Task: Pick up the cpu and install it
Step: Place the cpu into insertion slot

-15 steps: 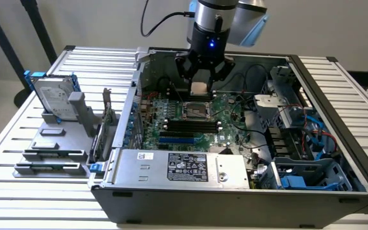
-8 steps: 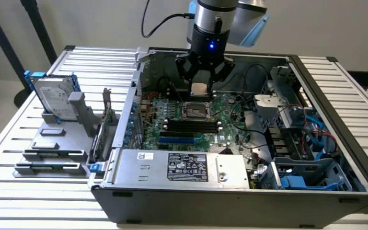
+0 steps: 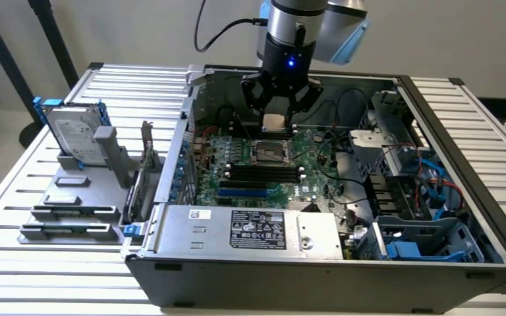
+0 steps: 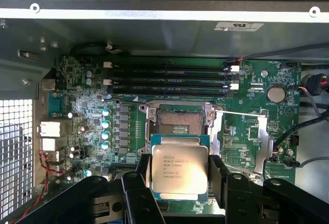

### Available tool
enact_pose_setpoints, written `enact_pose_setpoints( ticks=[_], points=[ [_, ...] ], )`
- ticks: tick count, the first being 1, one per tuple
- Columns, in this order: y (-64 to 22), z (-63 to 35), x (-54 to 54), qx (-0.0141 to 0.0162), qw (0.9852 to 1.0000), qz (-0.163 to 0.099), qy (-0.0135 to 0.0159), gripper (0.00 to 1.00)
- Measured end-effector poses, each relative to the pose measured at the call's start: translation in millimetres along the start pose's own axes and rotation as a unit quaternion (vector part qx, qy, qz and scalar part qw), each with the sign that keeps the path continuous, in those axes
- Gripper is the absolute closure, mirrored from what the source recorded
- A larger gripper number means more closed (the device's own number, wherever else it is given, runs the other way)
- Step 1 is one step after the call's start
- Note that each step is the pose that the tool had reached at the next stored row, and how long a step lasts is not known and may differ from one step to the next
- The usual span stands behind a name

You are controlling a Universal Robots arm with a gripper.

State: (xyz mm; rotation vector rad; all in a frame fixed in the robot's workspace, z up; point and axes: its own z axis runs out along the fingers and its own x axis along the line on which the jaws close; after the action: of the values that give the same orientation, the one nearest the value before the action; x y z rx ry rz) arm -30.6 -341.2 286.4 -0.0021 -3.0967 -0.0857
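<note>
Tower case (image 3: pixel 323 260) lying open on slatted table (image 3: pixel 51 280), motherboard (image 3: pixel 310 174) exposed inside. Arm's gripper (image 3: pixel 276 113) hangs inside the case over the board, its fingers (image 4: pixel 139 175) clamped on two opposite edges of the cpu (image 4: pixel 179 168). The cpu is level, metal lid up, clear of the board, just above and beside the open socket (image 4: pixel 180 117).

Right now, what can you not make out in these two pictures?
Underside of the cpu: both views, it faces away.
One edge of the socket: wrist view, the cpu covers it.
Socket pins: both views, too small.
Print on the cpu: exterior view, too small.
What lies beneath the power supply: exterior view, its casing hides it.
</note>
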Motion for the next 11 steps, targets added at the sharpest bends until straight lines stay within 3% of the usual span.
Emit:
enact_pose_setpoints(
  ticks=[4,7,11],
  points=[
    [0.0,0.1,0.4,-0.0002,1.0000,0.004,-0.0002,0.45],
    [-0.1,0.9,0.4,-0.0013,0.9996,0.030,-0.0017,0.45],
    [-0.1,2.7,0.3,-0.0029,0.9978,0.066,-0.0037,0.45]
  ],
)
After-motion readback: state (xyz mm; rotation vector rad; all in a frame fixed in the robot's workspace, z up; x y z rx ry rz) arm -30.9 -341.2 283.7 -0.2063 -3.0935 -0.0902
